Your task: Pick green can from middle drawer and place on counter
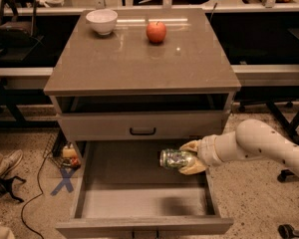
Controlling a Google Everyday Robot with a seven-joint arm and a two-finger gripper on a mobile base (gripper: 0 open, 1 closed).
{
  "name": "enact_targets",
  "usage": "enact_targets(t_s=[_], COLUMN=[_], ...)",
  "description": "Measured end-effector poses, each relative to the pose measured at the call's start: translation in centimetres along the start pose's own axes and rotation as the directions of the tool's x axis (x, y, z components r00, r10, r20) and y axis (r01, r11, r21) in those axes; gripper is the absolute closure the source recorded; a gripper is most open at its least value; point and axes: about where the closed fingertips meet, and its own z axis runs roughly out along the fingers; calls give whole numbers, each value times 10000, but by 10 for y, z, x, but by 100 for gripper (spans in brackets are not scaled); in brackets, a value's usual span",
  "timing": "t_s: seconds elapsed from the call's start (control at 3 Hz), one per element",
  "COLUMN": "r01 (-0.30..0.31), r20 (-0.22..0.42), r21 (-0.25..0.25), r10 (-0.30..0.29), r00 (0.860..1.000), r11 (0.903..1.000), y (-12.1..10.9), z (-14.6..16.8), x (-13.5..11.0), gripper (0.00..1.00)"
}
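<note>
A: Where does the 1 camera sit?
B: High in front of the cabinet, facing it and tilted down.
A: How near?
B: Mid-range. The whole counter [139, 63] and the open middle drawer [139, 203] fit, with floor on both sides.
A: And the gripper [187, 159]?
B: Right of centre, over the drawer, entering from the right edge and clasping the green can [173, 159].
</note>
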Motion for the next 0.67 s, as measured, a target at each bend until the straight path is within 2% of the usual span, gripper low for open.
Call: enact_targets(t_s=[0.33,0.67], r01=[0,-93], r20=[1,301], r21=[0,-41], r10=[0,95], r00=[10000,9995], r11=[10000,9999], y=[0,-6], z=[0,-22], x=[0,1], gripper=[100,100])
